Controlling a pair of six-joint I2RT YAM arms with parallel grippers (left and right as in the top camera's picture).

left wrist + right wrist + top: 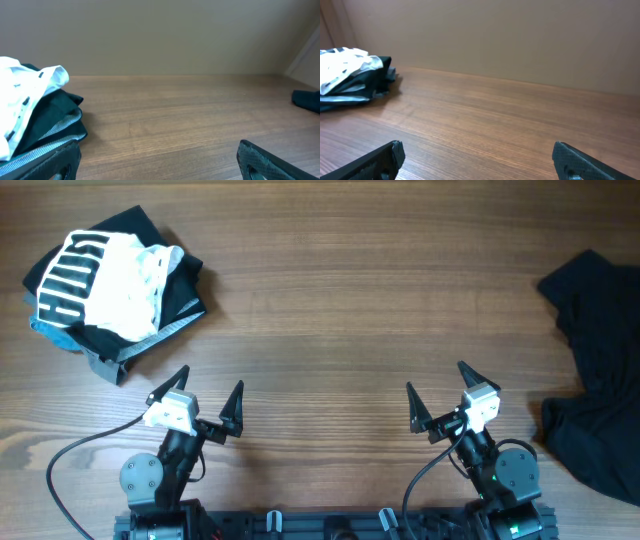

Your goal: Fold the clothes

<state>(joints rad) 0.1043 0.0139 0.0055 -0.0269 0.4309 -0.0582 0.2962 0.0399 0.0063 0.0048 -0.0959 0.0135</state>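
Observation:
The clothes, a crumpled black T-shirt (598, 370), lie at the table's right edge, partly cut off by the overhead view. A dark sliver of the T-shirt (306, 100) also shows far right in the left wrist view. It is out of the right wrist view. My left gripper (210, 380) rests near the front left, open, with bare wood between its fingers (55, 161). Near the front right, left of the shirt and apart from it, my right gripper (437, 378) is open and holds nothing. Its fingers (580, 161) frame only tabletop.
A pile of folded garments (120, 340) sits at the back left, topped by a white garment with bold black stripes (100, 275). The pile (35, 120) also shows in both wrist views (350, 77). A plain wall stands behind the wooden table (330, 300).

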